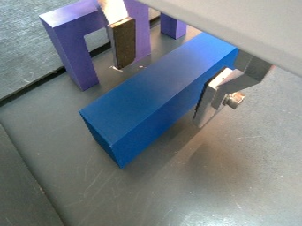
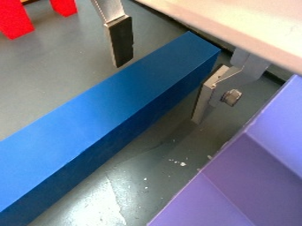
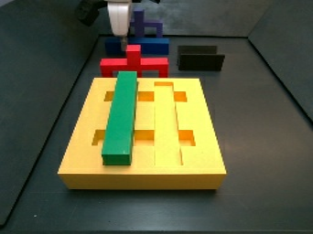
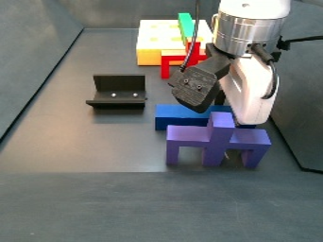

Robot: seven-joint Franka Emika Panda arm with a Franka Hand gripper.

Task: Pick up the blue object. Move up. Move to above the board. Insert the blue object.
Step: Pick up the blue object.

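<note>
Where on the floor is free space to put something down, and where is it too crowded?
Free: the gray floor in front of the fixture and the purple piece.

Crowded: around the gripper, which straddles the blue object, with a red piece and the board close behind.

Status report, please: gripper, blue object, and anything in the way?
Gripper low, open, fingers astride the blue object. Blue object flat on floor, not gripped. Purple pronged piece close beside. Green bar sits in the board.
</note>
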